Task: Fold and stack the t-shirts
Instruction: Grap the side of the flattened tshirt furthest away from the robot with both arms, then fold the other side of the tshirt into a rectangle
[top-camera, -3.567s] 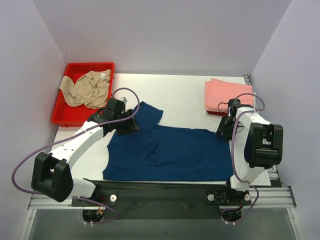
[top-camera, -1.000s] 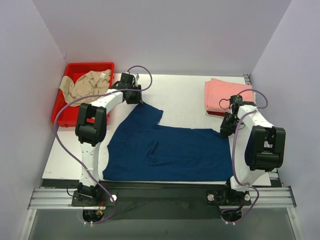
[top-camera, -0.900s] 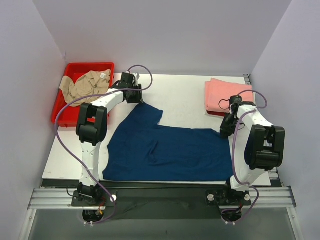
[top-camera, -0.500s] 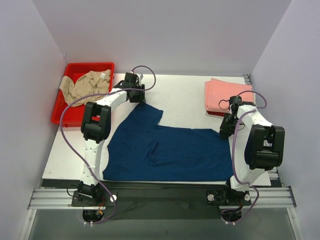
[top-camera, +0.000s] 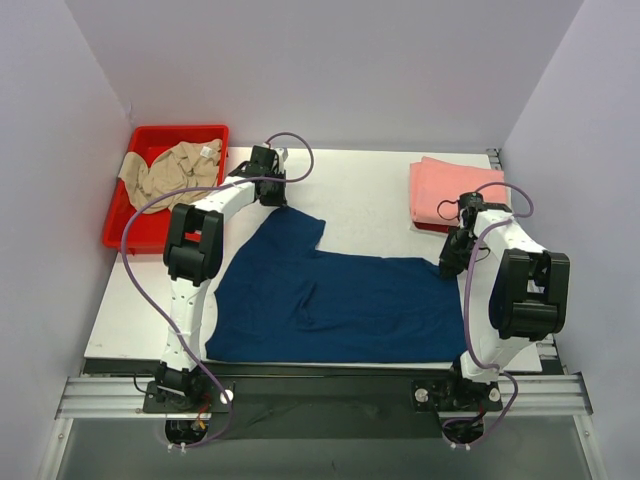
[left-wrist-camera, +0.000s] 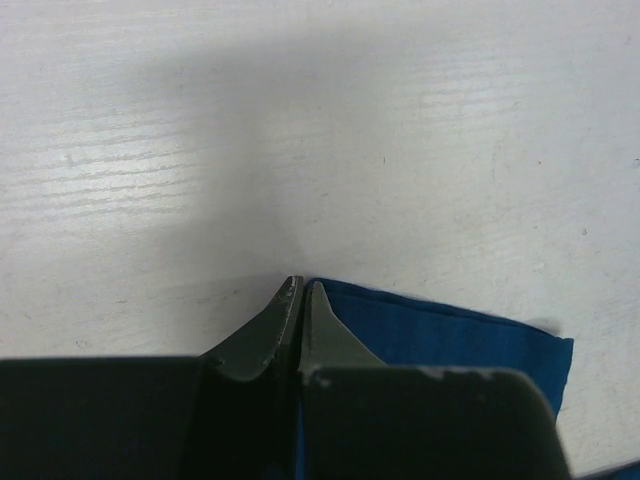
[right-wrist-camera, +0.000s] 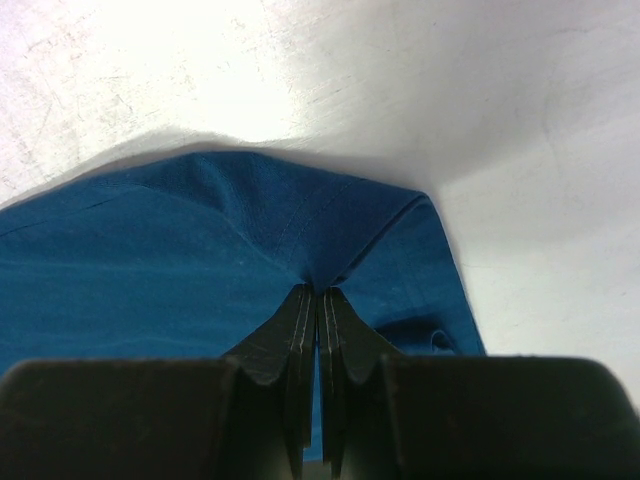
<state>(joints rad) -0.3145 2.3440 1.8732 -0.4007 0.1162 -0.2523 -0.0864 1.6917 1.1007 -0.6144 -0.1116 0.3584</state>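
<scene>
Lying spread across the middle of the worktop (top-camera: 370, 190), the navy t-shirt (top-camera: 330, 295) is only partly folded. Its far left corner is nipped by the closed left pincer (left-wrist-camera: 302, 290), and its right edge by the closed right pincer (right-wrist-camera: 317, 292). A folded pink stack (top-camera: 455, 190) is seen far right. A beige tee (top-camera: 175, 175) is left crumpled in the red tray (top-camera: 115, 235).
</scene>
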